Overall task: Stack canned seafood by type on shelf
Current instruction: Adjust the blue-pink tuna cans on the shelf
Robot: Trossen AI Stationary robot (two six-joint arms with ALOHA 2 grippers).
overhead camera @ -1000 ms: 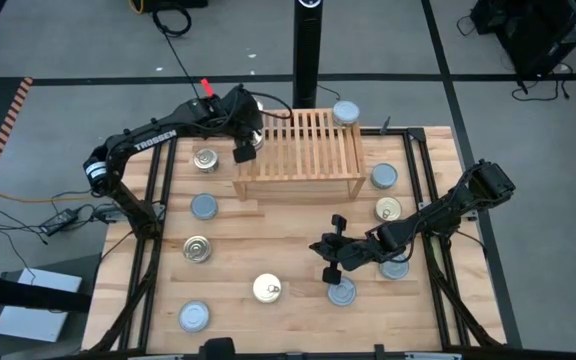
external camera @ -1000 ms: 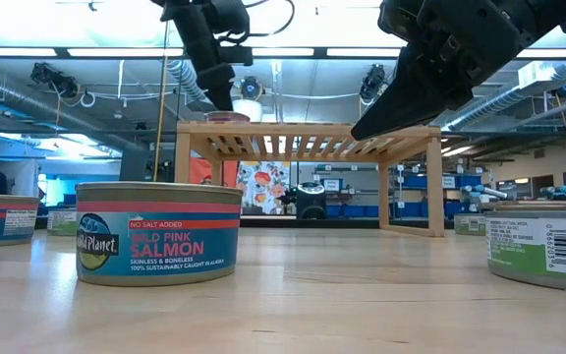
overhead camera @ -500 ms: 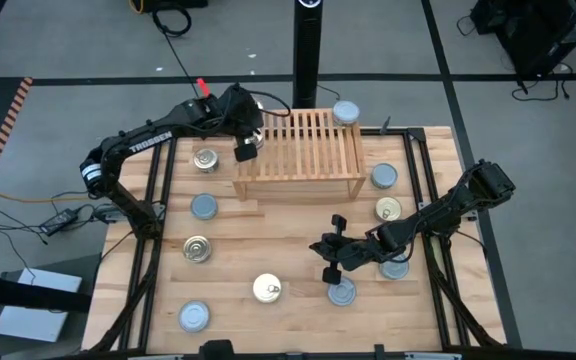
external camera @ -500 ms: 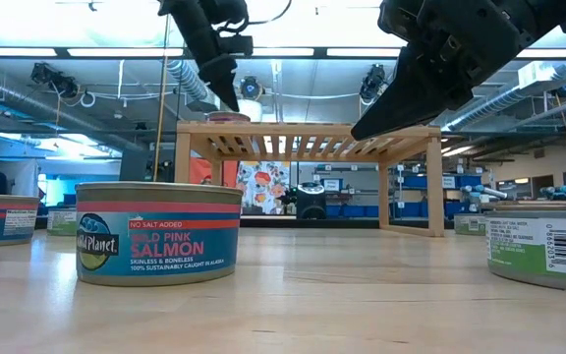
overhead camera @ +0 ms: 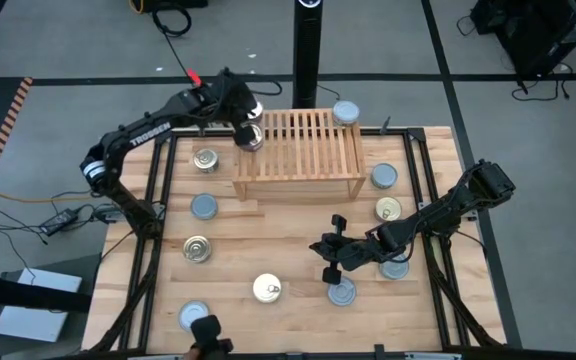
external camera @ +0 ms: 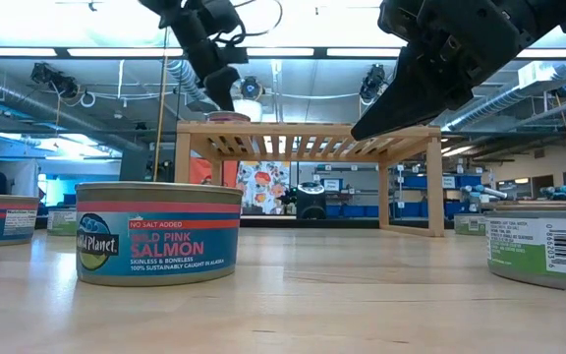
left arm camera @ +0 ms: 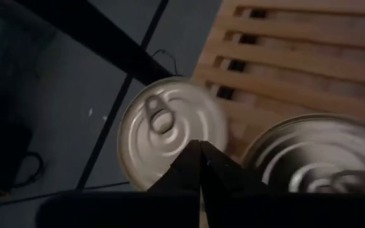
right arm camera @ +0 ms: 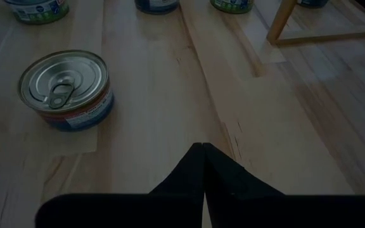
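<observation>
Hovering with its tips pressed together and holding nothing, the left end effector hangs over the low light-wood slatted shelf's far-left corner, above a silver-lidded round tin resting there. A placement looks just finished; next calls for fetching another matching tin. The right end effector, likewise pinched empty, waits near the shelf's front over the wooden surface, beside a blue-labelled tin.

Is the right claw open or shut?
Shut: in the right wrist view the right claw's two dark fingers meet at one point, empty.
</observation>
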